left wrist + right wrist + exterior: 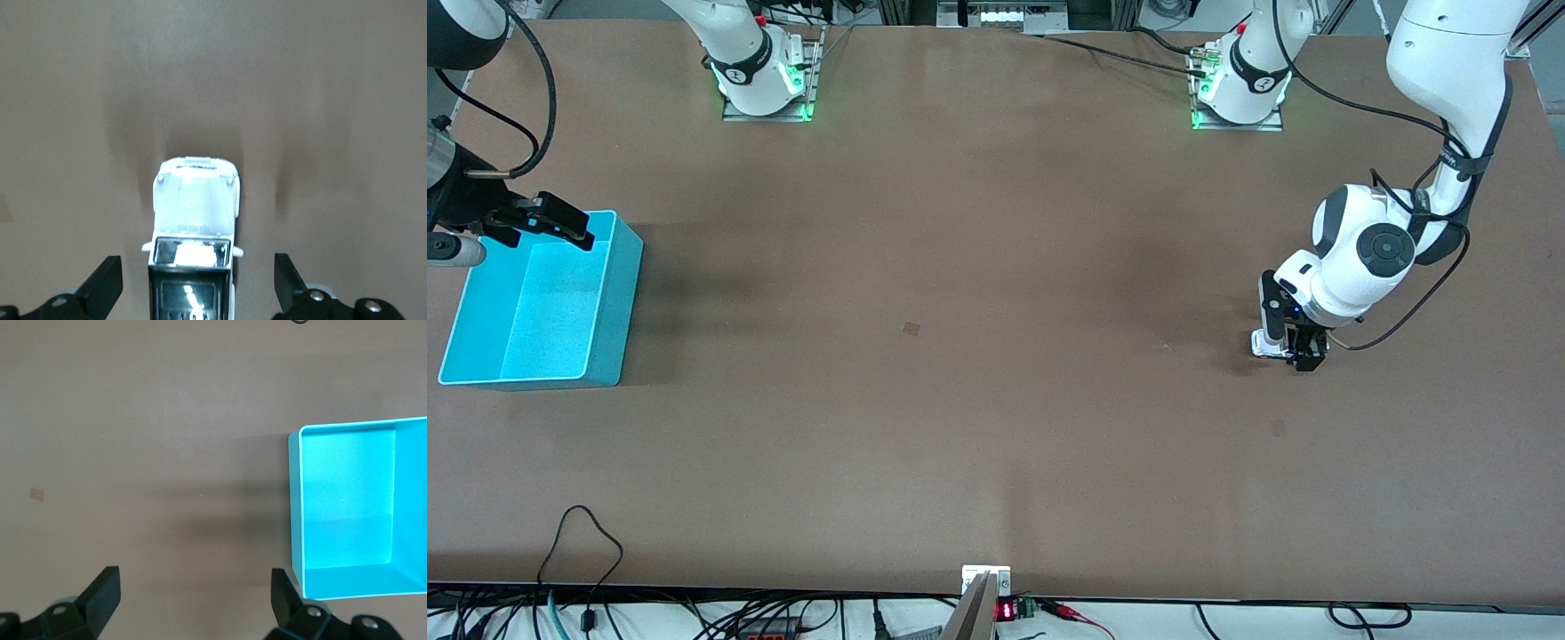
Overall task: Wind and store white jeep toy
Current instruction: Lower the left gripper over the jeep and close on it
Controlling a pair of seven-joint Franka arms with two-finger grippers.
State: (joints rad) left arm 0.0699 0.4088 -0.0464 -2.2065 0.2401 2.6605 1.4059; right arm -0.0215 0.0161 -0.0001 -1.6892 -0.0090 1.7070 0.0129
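Since the left gripper (197, 293) straddles the small boxy white jeep toy (195, 220) with jaws wide, an off-centre closure could skid it away; the right gripper (543, 222) waits wide over the turquoise plastic bin (614, 302).

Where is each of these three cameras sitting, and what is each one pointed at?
Front view: high across the table, facing both arm bases; shows the left gripper low over the white jeep toy and the right gripper over the turquoise bin.
Left wrist view: on the left arm's wrist, looking down at the jeep between its open jaws.
Right wrist view: on the right arm's wrist, looking down at the bin's rim, its open jaws showing.
Shared: front and left wrist both show the jeep; front and right wrist the bin.
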